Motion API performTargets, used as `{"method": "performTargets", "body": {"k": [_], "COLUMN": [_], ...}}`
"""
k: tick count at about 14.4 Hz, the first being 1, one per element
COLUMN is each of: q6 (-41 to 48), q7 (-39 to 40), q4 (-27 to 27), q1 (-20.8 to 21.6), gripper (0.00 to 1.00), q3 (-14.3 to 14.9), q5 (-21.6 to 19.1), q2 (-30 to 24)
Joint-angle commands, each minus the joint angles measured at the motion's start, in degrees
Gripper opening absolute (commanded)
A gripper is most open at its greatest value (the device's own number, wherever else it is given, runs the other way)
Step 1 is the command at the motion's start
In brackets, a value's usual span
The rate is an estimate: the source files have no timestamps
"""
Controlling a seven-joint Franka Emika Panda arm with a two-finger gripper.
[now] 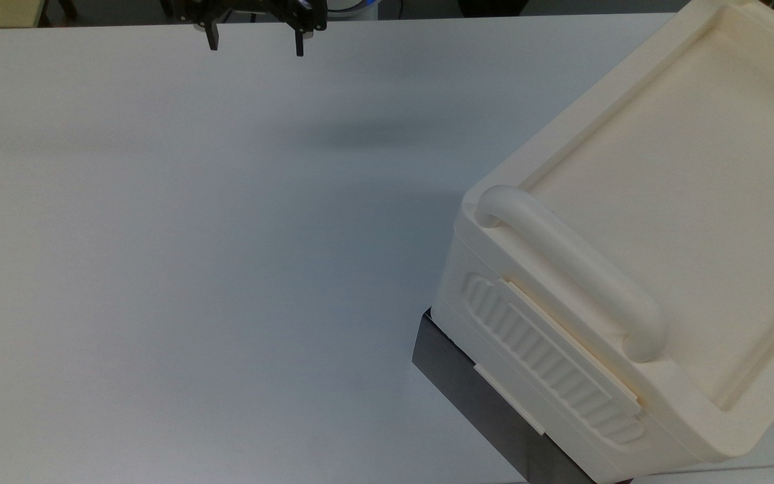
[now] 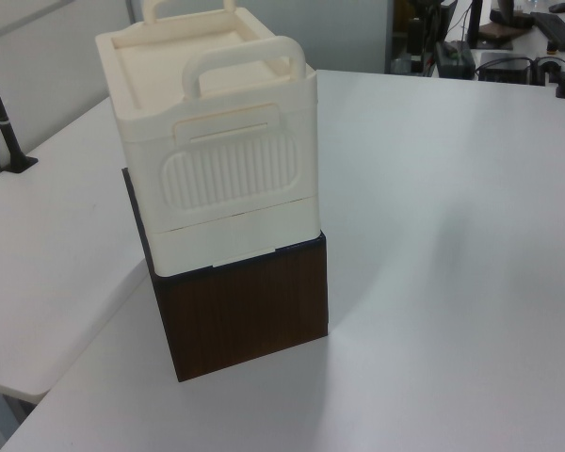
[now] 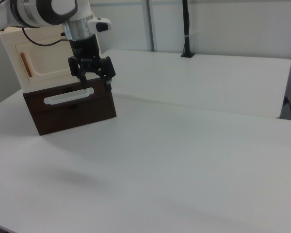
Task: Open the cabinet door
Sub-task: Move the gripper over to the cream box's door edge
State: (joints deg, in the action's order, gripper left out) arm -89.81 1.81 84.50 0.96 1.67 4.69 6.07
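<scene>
Cream plastic cabinet stacked on a dark brown wooden base, on a white table, far to the top view's right. Cabinet door shut, facing the camera in the right view, with a slim copper-orange strip handle near its left edge. Black gripper hanging in front of the door, clear of the table, jaws spread wide apart, holding nothing. Ribbed side panel under a thick bar handle.

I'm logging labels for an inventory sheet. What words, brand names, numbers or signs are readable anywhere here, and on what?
None: no readable text on the cream cabinet, the cabinet door, the dark wooden base, the gripper or the white table.
</scene>
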Motion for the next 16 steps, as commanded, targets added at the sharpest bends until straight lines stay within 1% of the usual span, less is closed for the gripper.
{"method": "performTargets", "body": {"k": [1, 9, 11, 13, 16], "q6": [0.07, -2.04, -3.09, -4.50, -7.39], "q7": [-0.58, 0.03, 0.12, -0.23, -0.67], "q4": [1.19, 1.45, 1.37, 1.19, 1.10], "q1": [-0.08, 0.00, 0.70, 3.77, 9.21], "gripper": [1.00, 1.00, 1.00, 1.00, 1.00], "q3": [0.00, -0.09, -0.87, -1.32, -1.32], "q5": [-0.21, -0.56, -0.82, -1.17, -4.24], "q2": [-1.16, -0.72, 0.25, 0.69, 0.69]}}
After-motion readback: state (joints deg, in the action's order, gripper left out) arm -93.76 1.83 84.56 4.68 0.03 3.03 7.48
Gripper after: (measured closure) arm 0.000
